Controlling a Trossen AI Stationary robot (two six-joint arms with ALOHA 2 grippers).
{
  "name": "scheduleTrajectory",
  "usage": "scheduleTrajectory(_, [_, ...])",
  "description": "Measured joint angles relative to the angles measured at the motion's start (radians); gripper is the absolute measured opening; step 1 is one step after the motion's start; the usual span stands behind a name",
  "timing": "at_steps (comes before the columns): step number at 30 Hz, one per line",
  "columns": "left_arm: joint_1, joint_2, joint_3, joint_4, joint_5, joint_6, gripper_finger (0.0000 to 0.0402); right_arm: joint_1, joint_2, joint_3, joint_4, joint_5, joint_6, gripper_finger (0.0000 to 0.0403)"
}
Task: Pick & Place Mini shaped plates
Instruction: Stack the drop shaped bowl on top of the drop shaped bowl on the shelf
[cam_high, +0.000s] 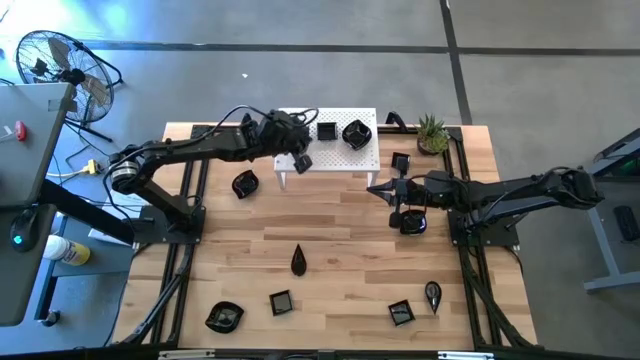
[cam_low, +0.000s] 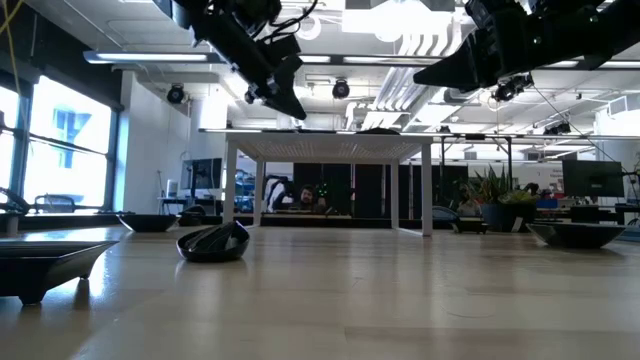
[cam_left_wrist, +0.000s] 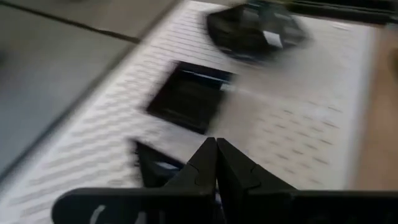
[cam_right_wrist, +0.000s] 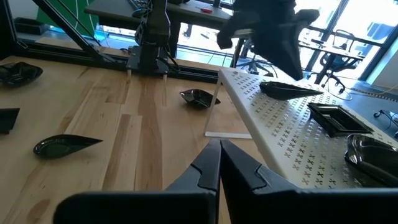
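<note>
High view: three mini shaped plates (cam_high: 355, 133) sit on the white stand (cam_high: 366, 153), upper centre; eight remain on the worktop (cam_high: 340, 260); both my fingers are closed, empty.

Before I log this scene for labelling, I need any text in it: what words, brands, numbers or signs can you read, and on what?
None can be read.
Small pale label on the round glossy black dish standing on the white perforated rectangular stand: blurred, unreadable.
Yellow-and-white bottle beside the table: print too small.
Monitors in the room behind: nothing legible.
</note>
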Motion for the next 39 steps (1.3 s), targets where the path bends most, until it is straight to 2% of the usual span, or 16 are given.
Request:
scheduleTrajectory(3, [-0.001,0.0,0.0,-0.017,0.07,0.027,0.0,0.0,0.0,0.0,0.0,0.0,0.0,0.0006])
scheduleTrajectory(5, [0.0,0.0,0.0,-0.017,0.072,0.03,0.0,0.0,0.0,0.0,0.0,0.0,0.0,0.0004])
scheduleTrajectory(11, [0.001,0.024,-0.004,-0.029,0.017,0.023,0.0,0.0,0.0,0.0,-0.001,0.0,0.0,0.0004])
scheduleTrajectory(26, [0.008,0.042,-0.001,-0.032,-0.011,0.019,0.0,0.0,0.0,0.0,-0.001,0.0,0.0,0.0006])
scheduleTrajectory(34, [0.013,0.042,0.002,0.031,-0.044,0.014,0.0,0.0,0.0,0.0,-0.001,-0.001,0.0,0.0003])
scheduleTrajectory(39, [0.023,0.041,0.052,-0.036,-0.037,-0.007,0.0,0.0,0.0,0.0,0.0,-0.001,0.0,0.0005])
